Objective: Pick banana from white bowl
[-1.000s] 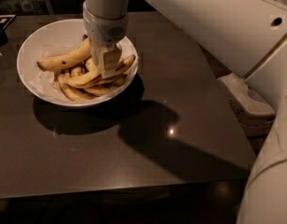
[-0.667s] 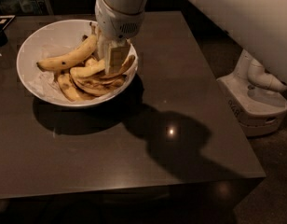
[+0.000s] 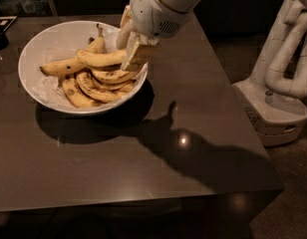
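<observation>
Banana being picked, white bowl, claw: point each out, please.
banana [image 3: 101, 59]: camera view, middle of its smooth skin.
bowl [image 3: 56, 36]: camera view, bare inner wall at the back.
claw [image 3: 129, 54]: camera view, between its fingertips, at the banana's right end.

One white bowl [image 3: 28, 79] is seen on one dark table [image 3: 143, 178], at the far left. At least five bananas are counted in it, though the pile hides whether a sixth lies beneath. Two are long: the banana [image 3: 101, 59] with smooth skin, and one speckled banana [image 3: 69, 65] to its left. Three shorter brown-spotted bananas [image 3: 96, 91] are made out on the near side. One gripper [image 3: 131, 59] is counted, placed over the bowl's right rim and closed on the smooth banana's right end. One white robot base [image 3: 273, 113] is seen at the right.
</observation>
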Controlling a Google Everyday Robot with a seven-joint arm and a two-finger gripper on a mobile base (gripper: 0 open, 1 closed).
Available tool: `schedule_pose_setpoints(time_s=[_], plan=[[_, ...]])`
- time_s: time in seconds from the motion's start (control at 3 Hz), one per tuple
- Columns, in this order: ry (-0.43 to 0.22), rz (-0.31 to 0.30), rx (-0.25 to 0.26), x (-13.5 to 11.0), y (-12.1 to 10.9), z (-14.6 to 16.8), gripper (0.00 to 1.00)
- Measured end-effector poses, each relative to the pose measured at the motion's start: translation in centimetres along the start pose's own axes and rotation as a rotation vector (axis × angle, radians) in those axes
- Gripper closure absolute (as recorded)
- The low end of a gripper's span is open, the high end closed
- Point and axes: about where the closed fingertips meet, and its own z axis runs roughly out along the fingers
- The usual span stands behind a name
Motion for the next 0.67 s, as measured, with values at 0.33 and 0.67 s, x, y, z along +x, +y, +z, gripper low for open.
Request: schedule_pose_setpoints(time_s=[0.33,0.67], plan=[[-0.036,0.037,0.101,-2.28,3.79,-5.90,1.00],[-0.035,0.030,0.112,-2.97,3.78,-6.59,1.00]])
